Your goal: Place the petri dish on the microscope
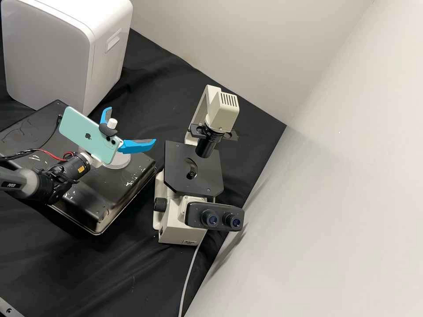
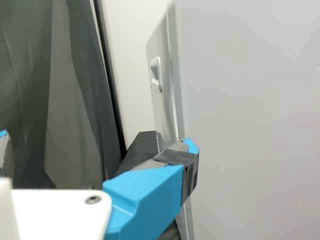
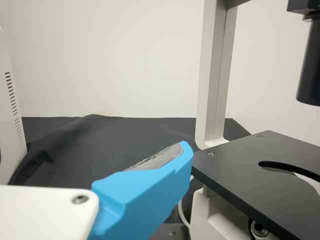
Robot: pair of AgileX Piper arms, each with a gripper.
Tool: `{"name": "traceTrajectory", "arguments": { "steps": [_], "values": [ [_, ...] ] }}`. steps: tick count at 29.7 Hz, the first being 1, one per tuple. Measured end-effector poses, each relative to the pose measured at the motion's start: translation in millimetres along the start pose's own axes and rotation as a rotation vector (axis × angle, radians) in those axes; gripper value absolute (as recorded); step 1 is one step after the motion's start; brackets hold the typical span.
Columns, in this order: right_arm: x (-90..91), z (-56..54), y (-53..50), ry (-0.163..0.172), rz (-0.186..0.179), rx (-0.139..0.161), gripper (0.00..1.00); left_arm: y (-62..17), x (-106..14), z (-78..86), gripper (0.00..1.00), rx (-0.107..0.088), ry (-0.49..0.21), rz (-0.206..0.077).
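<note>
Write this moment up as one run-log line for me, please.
right pincer: open above petri dish | petri dish: on black box, not on microscope | left pincer: open beside white appliance

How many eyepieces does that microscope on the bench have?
2. One eyepiece and a second eyepiece sit side by side at the front of the microscope, below its black stage, facing the high camera. None looks hidden.
</note>
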Motion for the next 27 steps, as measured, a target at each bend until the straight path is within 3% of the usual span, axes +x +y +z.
{"name": "traceTrajectory", "arguments": {
  "steps": [14,18,21,27],
  "values": [
    [0.0,0.0,0.0,0.0,0.0,0.0,1.0,-1.4,-2.5,0.7,1.0,0.0,-0.002,-0.006],
    [0.0,0.0,0.0,0.0,0.0,0.0,1.0,-4.3,-15.9,7.5,1.0,-0.005,-0.021,-0.023],
    [0.0,0.0,0.0,0.0,0.0,0.0,1.0,-6.7,-28.2,14.3,1.0,0.001,-0.048,-0.036],
    [0.0,0.0,0.0,0.0,0.0,0.0,1.0,-9.3,-52.9,30.2,1.0,-0.004,-0.12,-0.022]
  ]
}}
